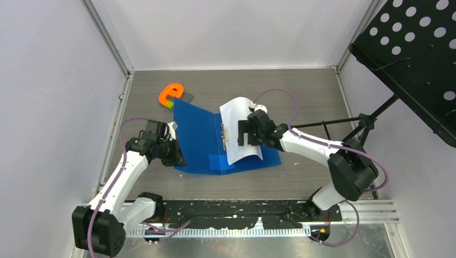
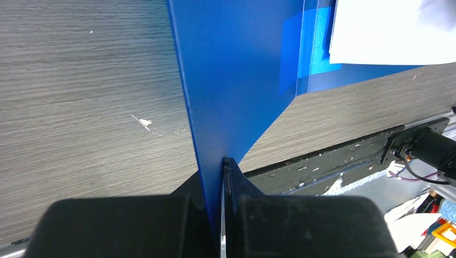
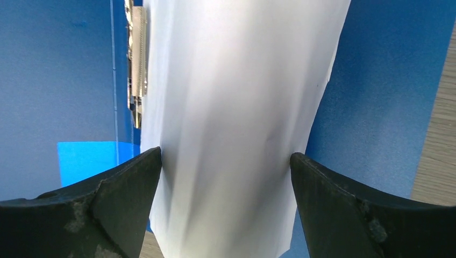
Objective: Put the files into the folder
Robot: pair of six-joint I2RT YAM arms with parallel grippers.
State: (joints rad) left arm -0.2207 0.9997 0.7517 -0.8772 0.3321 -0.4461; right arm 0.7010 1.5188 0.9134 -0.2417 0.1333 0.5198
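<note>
Pinching the left cover edge of the folder (image 1: 199, 137) with the left hand (image 2: 223, 172), fingers clamped on the blue sheet, holding that cover tilted up off the bench (image 1: 301, 91). Hanging the right hand (image 3: 226, 161) over the files (image 1: 239, 115), fingers spread wide, straddling the white sheets. Files lying on the folder's right half, just beside the metal clip (image 3: 137, 54), far end curling upward.
</note>
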